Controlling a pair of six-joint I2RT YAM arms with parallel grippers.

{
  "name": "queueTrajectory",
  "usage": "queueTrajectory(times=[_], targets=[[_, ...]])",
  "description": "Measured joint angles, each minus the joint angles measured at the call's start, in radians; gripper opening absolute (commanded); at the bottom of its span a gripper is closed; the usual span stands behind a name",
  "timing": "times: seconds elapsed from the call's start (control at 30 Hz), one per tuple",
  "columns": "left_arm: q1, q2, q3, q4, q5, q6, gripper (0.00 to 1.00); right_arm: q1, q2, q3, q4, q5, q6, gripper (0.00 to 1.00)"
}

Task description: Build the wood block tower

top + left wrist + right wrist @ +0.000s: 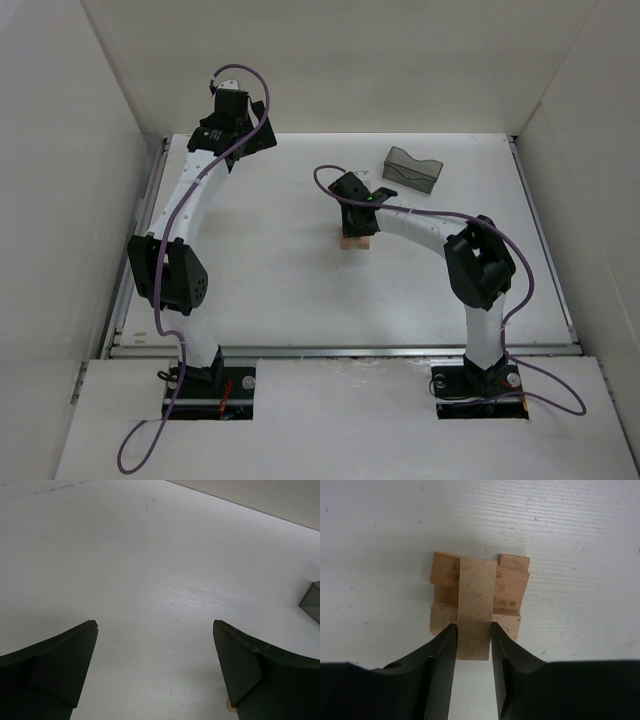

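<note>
The right gripper [473, 626] pinches one wood block [476, 595] over the tower [510, 587] just beyond its fingertips (the left gripper [155, 625] hangs spread, empty), and a skewed release could knock layers askew.

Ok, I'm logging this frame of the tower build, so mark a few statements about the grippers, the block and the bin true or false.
1. The right gripper is shut on a wood block. True.
2. That block is held well off to the side of the tower. False: it is over the tower's top.
3. The left gripper holds a block. False: it is open and empty.
4. The grey plastic bin stands apart from the tower. True.
</note>
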Motion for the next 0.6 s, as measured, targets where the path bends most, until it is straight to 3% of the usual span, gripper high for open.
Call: queueTrajectory(times=[0.2, 0.6], targets=[[0.000, 0.000, 0.000, 0.000, 0.002, 0.000, 1.00, 0.000, 0.000, 0.000, 0.000, 0.000, 0.003, 0.46], [0.000, 0.000, -0.004, 0.008, 0.027, 0.009, 0.96, 0.000, -0.009, -0.001, 0.000, 0.000, 0.008, 0.49]])
